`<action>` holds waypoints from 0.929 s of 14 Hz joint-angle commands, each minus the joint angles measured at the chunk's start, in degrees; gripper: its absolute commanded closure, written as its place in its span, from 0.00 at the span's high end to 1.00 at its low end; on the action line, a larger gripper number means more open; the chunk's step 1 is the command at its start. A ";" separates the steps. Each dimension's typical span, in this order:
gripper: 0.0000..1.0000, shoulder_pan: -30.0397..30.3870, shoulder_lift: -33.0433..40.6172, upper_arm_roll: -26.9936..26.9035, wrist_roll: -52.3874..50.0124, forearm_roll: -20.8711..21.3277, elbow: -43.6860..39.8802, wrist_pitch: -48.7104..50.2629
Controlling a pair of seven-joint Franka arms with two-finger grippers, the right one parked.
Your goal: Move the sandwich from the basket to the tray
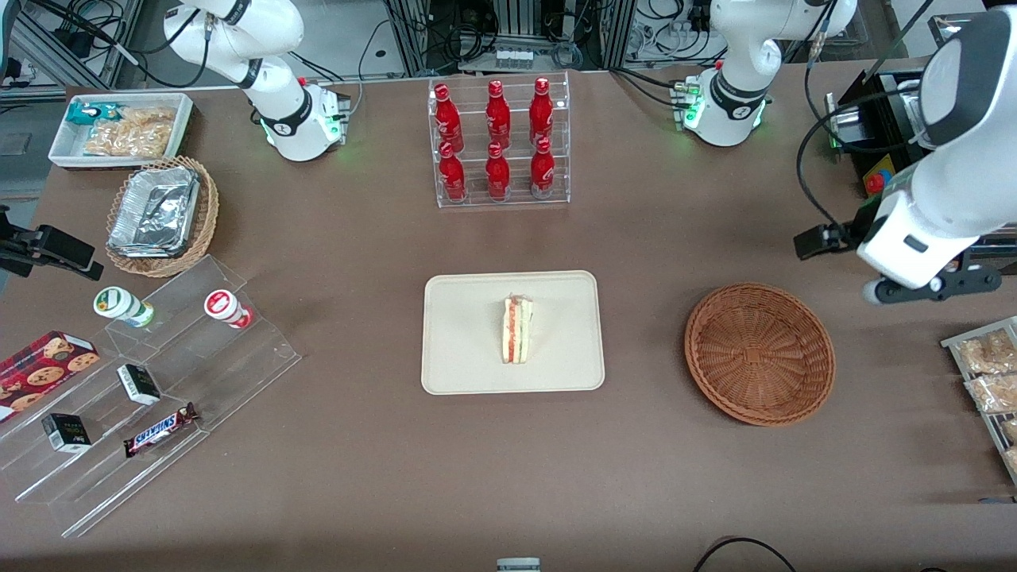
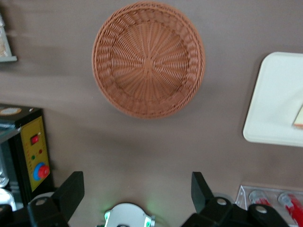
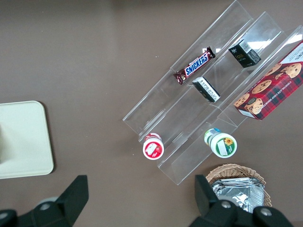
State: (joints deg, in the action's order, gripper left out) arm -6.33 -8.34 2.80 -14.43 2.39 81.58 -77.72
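The sandwich point(image 1: 516, 330) lies on the cream tray point(image 1: 461, 349) in the middle of the table, its red and green filling edge facing up. The round reddish-brown basket point(image 1: 759, 353) beside the tray holds nothing. My left gripper point(image 1: 931, 287) hangs high over the table toward the working arm's end, a little farther from the front camera than the basket. It is open and holds nothing. The left wrist view looks down on the basket point(image 2: 148, 59), the tray's corner point(image 2: 274, 99) with a sliver of the sandwich point(image 2: 298, 118), and the gripper point(image 2: 136, 179) with its fingers wide apart.
A clear rack of red bottles point(image 1: 499, 143) stands farther back than the tray. Bagged snacks point(image 1: 989, 373) lie at the working arm's end, near a black control box point(image 2: 28, 151). A foil-tray basket point(image 1: 159, 214) and an acrylic step shelf point(image 1: 151, 381) with snacks sit toward the parked arm's end.
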 commanded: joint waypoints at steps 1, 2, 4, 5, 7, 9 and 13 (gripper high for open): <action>1.00 -0.17 3.41 0.63 0.20 1.91 1.39 2.12; 1.00 -0.26 4.38 0.63 0.46 2.18 1.30 4.22; 1.00 -0.26 6.31 0.63 0.90 3.14 1.91 5.91; 1.00 -0.09 6.93 0.54 3.25 3.41 2.09 6.43; 1.00 0.35 7.02 -0.42 7.22 3.41 1.92 7.05; 1.00 0.35 6.93 -0.78 7.14 3.23 1.83 7.31; 1.00 0.44 6.50 -0.78 6.79 2.53 1.57 7.14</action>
State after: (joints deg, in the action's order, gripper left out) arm -6.19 -2.52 1.82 -8.28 5.03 82.54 -71.02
